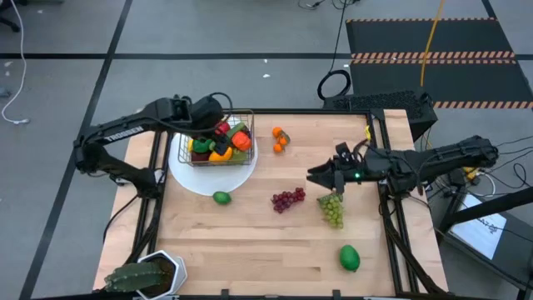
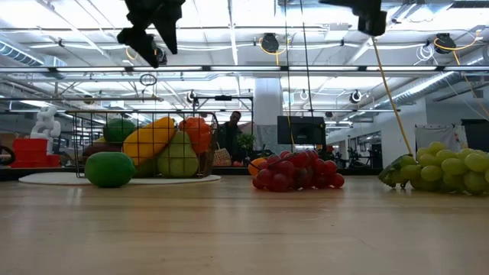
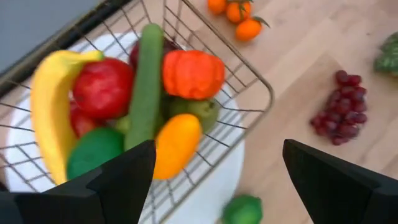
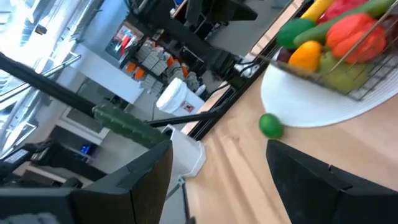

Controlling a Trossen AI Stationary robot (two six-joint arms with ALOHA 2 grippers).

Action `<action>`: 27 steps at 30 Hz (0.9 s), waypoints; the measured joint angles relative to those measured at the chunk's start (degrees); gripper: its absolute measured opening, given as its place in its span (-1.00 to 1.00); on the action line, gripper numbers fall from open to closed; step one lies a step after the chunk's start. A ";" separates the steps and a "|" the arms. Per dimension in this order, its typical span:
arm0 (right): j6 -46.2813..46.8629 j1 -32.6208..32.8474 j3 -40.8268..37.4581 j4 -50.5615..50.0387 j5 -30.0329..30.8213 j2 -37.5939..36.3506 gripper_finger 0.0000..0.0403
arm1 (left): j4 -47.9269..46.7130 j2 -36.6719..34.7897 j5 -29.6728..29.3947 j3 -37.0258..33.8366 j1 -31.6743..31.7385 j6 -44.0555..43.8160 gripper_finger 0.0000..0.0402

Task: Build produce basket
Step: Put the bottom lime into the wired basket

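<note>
Right, the left gripper (image 3: 214, 180) hangs over the basket (image 1: 223, 140) with its fingers (image 3: 118, 180) spread wide and nothing between them. Below it the wire basket sits on the round white plate (image 1: 212, 177) at the far left of the bench (image 1: 275, 242), packed with a banana (image 3: 48, 115), a red apple (image 3: 102, 87), a cucumber (image 3: 147, 87), an orange pepper (image 3: 193, 73) and a mango (image 3: 176, 144); a pear (image 3: 202, 112) is mostly buried under them. Over on the right, the right gripper (image 1: 321, 177) hovers above the bench just beside the green grapes (image 1: 332, 208), fingers (image 4: 317, 180) parted and empty. Loose produce lies around: purple grapes (image 1: 287, 199), a lime (image 1: 221, 197) by the plate's rim, small oranges (image 1: 279, 138) and a green fruit (image 1: 349, 257) near the front. A potted plant (image 1: 137, 275) is cut off at the front left corner. In the low view both arms are cropped at the top edge.
</note>
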 joint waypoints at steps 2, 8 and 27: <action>0.69 3.15 0.00 -0.16 2.29 0.00 0.26 | 0.60 -0.14 -0.03 0.00 -1.60 -1.98 0.75; 5.36 10.56 0.00 -4.23 4.81 0.00 0.26 | 8.28 -0.12 -0.04 0.00 -7.11 -9.23 0.75; 42.81 31.62 0.04 -5.11 9.37 9.12 0.26 | 23.17 -0.09 -4.53 0.00 -30.88 -25.53 0.75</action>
